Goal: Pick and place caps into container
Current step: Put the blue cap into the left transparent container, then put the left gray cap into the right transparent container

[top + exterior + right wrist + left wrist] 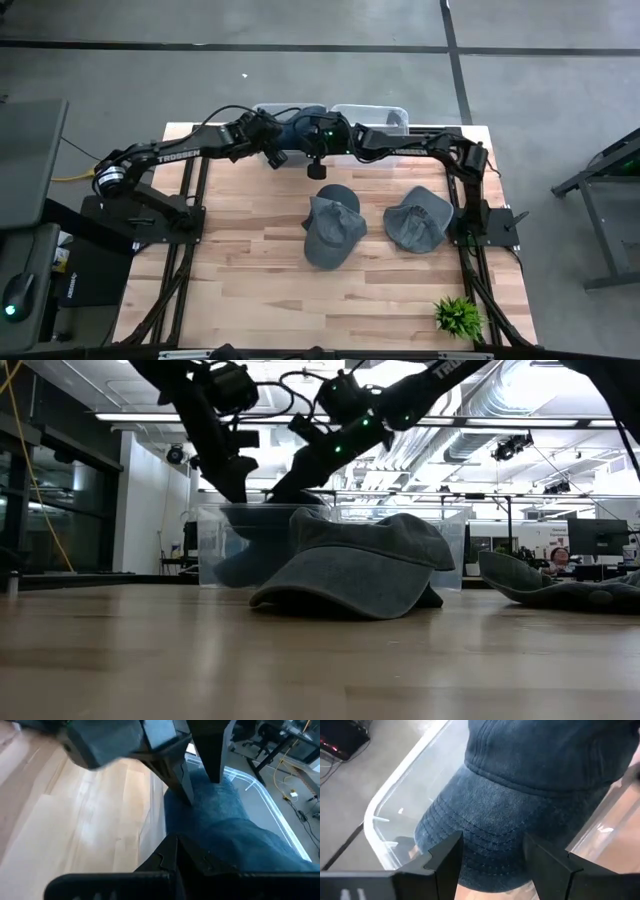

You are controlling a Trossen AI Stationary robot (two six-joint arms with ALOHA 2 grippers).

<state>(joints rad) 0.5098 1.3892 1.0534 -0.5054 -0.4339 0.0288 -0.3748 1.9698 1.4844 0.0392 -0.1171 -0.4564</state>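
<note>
Two of my own dark fingers (450, 865) are filling the foreground of the left wrist view, standing apart with the brim of a blue cap (530, 795) showing between and beyond them; they are spread and not gripping it. That blue cap, a faded denim blue with rows of stitching along its brim, is lying partly inside the clear plastic bin (392, 112) at the far edge of the wooden table (250, 270). My left gripper (492, 862) is hovering just over the bin's rim, while my right gripper (175, 850) is pressing in from the other side, its fingers closed tight on the blue cap's fabric. In the overhead view both arms are meeting over the bin, crowding each other there. Nearer the middle of the table, a grey cap (332, 228) is resting with its brim towards the near edge, and a second grey cap (418, 218) is lying just to its right, apart from it. Both are slate grey and soft, slightly crumpled. Down at the near right corner a small green plant (458, 316) is sitting, well clear of everything.
</note>
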